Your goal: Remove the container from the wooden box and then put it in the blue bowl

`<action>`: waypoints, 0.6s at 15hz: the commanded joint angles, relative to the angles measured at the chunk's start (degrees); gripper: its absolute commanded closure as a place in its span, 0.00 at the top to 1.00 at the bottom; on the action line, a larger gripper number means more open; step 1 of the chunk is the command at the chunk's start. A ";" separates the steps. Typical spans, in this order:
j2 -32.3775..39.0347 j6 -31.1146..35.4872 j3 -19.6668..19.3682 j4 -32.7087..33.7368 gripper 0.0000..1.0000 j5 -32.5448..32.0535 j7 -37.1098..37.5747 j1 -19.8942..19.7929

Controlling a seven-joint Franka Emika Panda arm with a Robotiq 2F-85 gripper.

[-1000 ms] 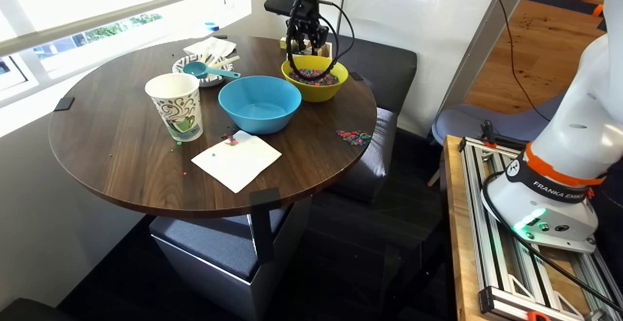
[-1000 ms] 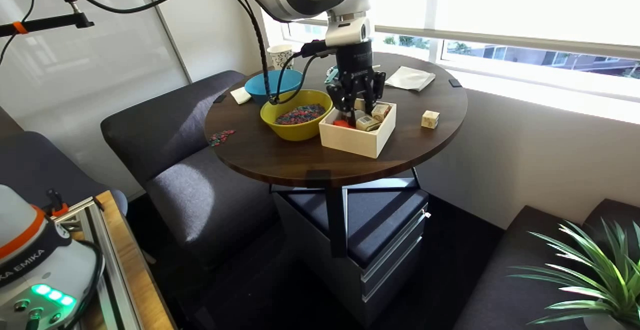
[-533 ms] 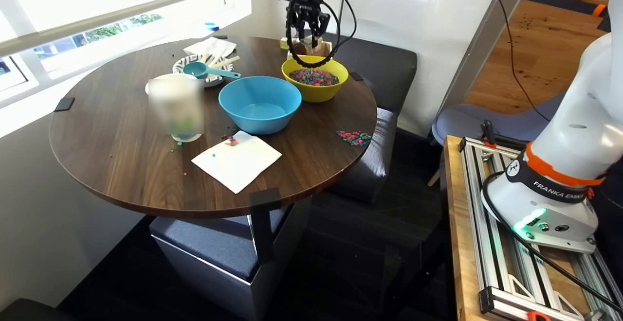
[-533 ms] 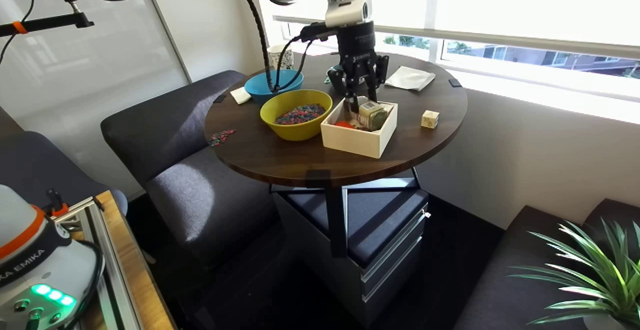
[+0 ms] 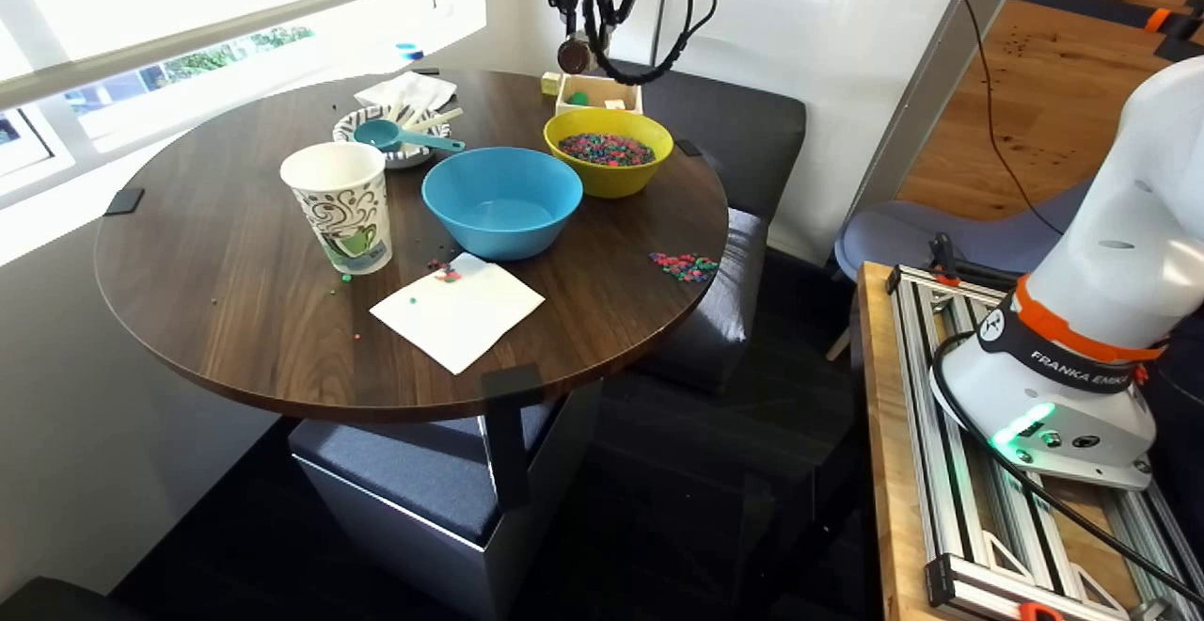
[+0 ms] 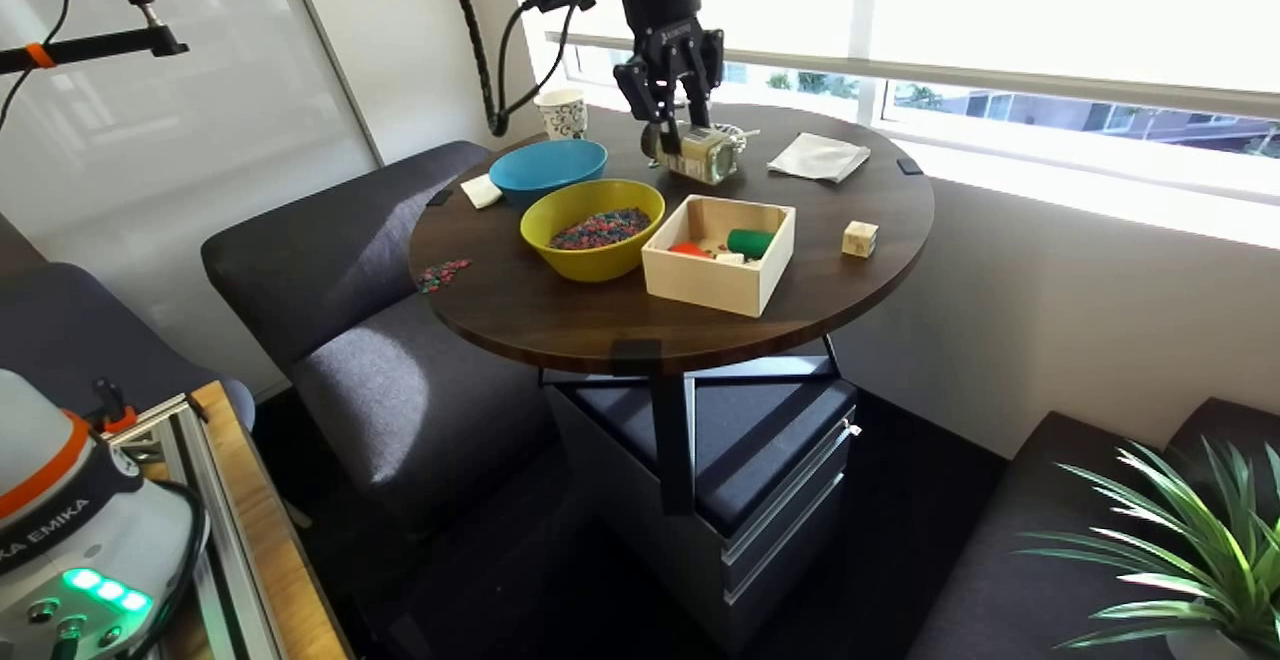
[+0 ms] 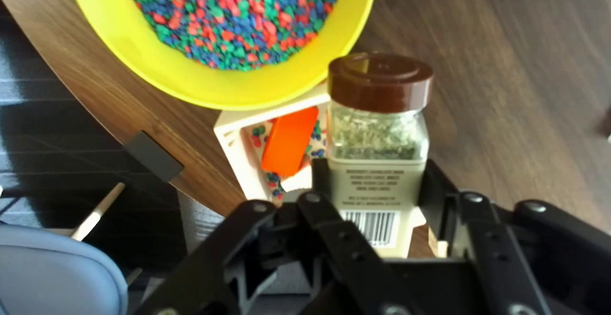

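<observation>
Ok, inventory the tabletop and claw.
Spice jar: 1, brown-lidded, above tabletop
Yellow bowl: 1, yellow, tabletop
Gravel: lots, multicoloured, mostly in yellow bowl
Blue bowl: 1, blue, tabletop
Wooden box: 1, pale, beside yellow bowl
Blocks: 3 visible, orange, green, white, in box
Wooden cube: 1, pale, tabletop
Paper cup: 1, white, tabletop
Napkins: 2, white, tabletop
Dish: 1, patterned white, tabletop
Sticks: several, pale, on dish
Measuring scoop: 1, teal, on dish
Claw: 1, black, holding jar

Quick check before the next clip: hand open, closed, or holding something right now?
Hand: closed on the brown-lidded container, holding it clear of the wooden box.
</observation>
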 commanded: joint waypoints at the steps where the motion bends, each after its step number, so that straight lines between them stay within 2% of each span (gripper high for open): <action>1: -7.37 -2.97 3.38 -7.38 0.23 -0.04 -6.57 1.76; 4: -11.48 -4.33 5.97 -11.36 0.23 -0.21 -12.73 2.92; 5: -7.03 -4.05 5.29 -6.79 0.48 -0.03 -8.90 2.27; 8: -9.77 -4.14 6.40 -9.50 0.48 -0.05 -11.26 2.84; 9: -10.06 -4.14 6.39 -9.79 0.23 -0.06 -11.59 2.74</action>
